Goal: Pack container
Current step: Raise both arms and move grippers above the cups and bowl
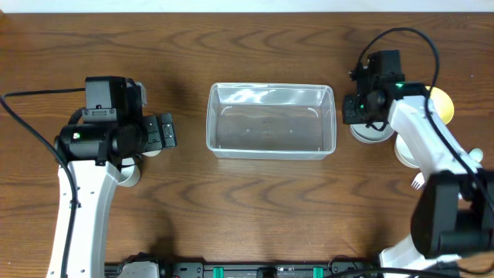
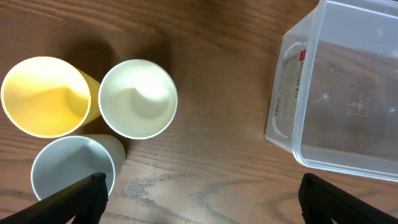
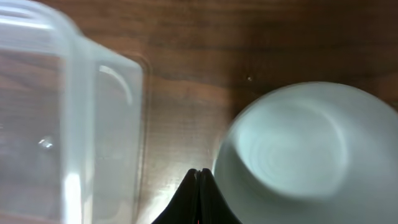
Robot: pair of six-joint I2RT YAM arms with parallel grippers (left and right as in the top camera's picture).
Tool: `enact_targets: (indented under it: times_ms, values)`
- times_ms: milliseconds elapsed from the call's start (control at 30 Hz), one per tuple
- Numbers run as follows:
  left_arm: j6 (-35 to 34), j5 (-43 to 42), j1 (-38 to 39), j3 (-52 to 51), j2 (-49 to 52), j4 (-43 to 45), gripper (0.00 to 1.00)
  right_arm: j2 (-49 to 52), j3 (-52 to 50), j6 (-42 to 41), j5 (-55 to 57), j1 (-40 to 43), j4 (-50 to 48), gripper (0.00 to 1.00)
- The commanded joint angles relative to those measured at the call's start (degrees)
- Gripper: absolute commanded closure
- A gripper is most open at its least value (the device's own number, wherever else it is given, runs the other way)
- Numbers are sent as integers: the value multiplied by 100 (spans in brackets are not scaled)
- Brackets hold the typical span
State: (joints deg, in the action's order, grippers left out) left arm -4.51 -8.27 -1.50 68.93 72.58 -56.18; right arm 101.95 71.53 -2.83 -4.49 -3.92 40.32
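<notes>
The clear plastic container (image 1: 270, 120) stands empty in the middle of the table. It also shows in the left wrist view (image 2: 336, 93) and the right wrist view (image 3: 68, 118). My left gripper (image 2: 199, 199) is open and empty, left of the container, near a yellow cup (image 2: 45, 96), a white cup (image 2: 138, 98) and a pale blue cup (image 2: 71, 174). My right gripper (image 3: 199, 186) is shut and empty, just right of the container, over the edge of a white bowl (image 3: 298, 155).
More bowls lie at the right: a yellow one (image 1: 441, 103) and a white one (image 1: 405, 150) partly under my right arm. Bare wooden table lies in front of the container (image 1: 270, 208).
</notes>
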Motion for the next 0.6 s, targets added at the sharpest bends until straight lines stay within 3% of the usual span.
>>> enact_targets:
  times_ms: [0, 233, 567]
  values:
    - [-11, -28, -31, 76, 39, -17, 2, 144, 94, -90, -323, -109, -177, 98]
    - [-11, -28, -31, 74, 39, -17, 2, 168, 96, 560, -2070, -267, -592, 91]
    - [-11, -28, -31, 74, 39, -33, 2, 168, 96, 564, -2197, -271, -560, 90]
